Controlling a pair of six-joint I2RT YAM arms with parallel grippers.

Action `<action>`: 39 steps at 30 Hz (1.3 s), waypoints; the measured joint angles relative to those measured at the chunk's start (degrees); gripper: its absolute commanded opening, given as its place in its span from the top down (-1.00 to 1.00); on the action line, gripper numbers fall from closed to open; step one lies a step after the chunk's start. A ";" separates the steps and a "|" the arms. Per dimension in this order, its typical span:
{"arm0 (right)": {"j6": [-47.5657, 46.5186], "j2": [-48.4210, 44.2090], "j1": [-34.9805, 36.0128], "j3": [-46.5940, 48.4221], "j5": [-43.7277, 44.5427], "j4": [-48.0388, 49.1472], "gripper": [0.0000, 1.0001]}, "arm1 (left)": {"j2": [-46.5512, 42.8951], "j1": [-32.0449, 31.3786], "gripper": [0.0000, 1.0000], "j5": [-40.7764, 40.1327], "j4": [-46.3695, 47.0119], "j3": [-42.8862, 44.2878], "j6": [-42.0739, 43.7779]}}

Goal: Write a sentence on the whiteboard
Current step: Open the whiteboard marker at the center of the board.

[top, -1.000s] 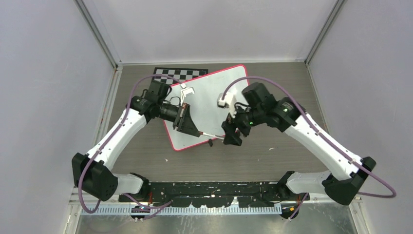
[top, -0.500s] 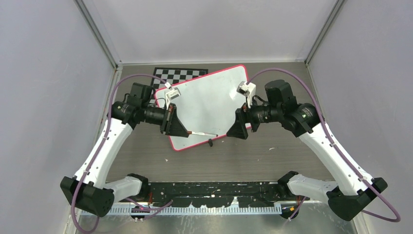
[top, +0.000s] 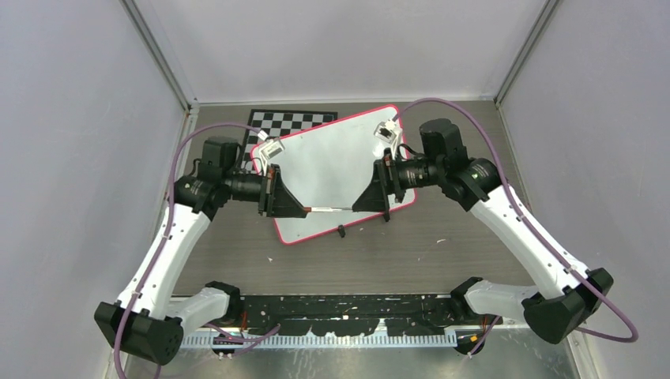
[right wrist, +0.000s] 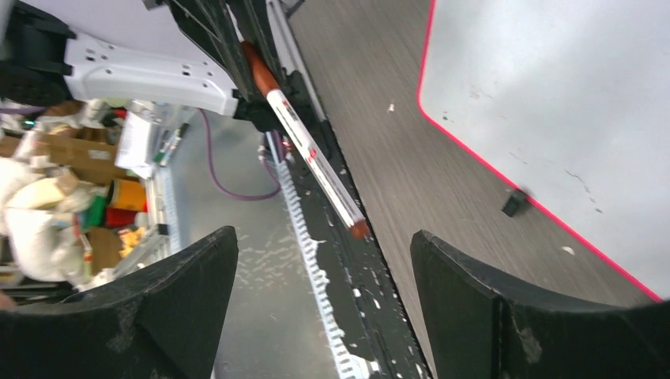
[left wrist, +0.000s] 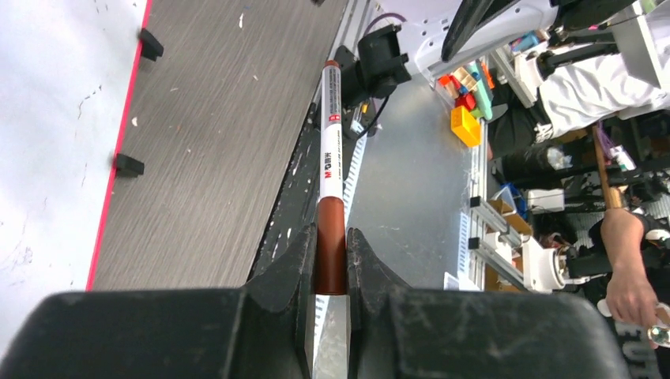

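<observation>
The whiteboard (top: 332,162), white with a red rim, lies tilted on the table. It also shows in the left wrist view (left wrist: 47,118) and the right wrist view (right wrist: 553,95). No sentence shows on it, only faint specks. My left gripper (top: 304,211) (left wrist: 330,237) is shut on the brown cap end of a white marker (top: 328,209) (left wrist: 330,134). The marker is held level over the board's near edge, pointing right. My right gripper (top: 355,207) (right wrist: 322,237) faces it, open wide. The marker's brown tip (right wrist: 359,229) lies just ahead of the gap between its fingers.
A black-and-white checkerboard (top: 292,120) lies behind the board. Small black clips (top: 341,231) (left wrist: 128,165) (right wrist: 515,201) sit on the board's near long edge. Grey walls close in left, right and back. A black rail (top: 348,304) runs along the near edge.
My left gripper drew back to the left with the marker and levelled it. My right gripper lifted away from the marker's end, turned, and now faces its tip head-on, jaws wide.
</observation>
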 measured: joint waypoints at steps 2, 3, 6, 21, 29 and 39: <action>2.21 1.88 0.00 0.00 -2.03 2.19 -0.68 | -0.24 0.00 1.00 0.92 5.25 -1.90 -3.98; 3.48 2.69 0.00 0.00 -2.97 3.39 -0.67 | -0.42 0.00 1.00 1.36 7.96 -2.89 -6.16; 7.98 3.91 0.00 -0.26 -5.57 7.82 -0.59 | -1.75 0.00 1.00 2.21 19.30 -6.58 -14.95; 26.14 8.17 -0.15 -1.84 -11.91 26.99 0.05 | -4.31 -0.42 1.00 1.81 60.41 -16.76 -43.89; 28.22 8.13 -0.15 -2.32 -12.66 30.34 0.12 | -4.39 -1.75 1.00 1.05 64.15 -16.87 -46.53; 27.30 8.13 -0.13 -3.54 -13.09 29.81 0.13 | -3.69 -3.28 1.00 1.14 59.91 -16.87 -43.04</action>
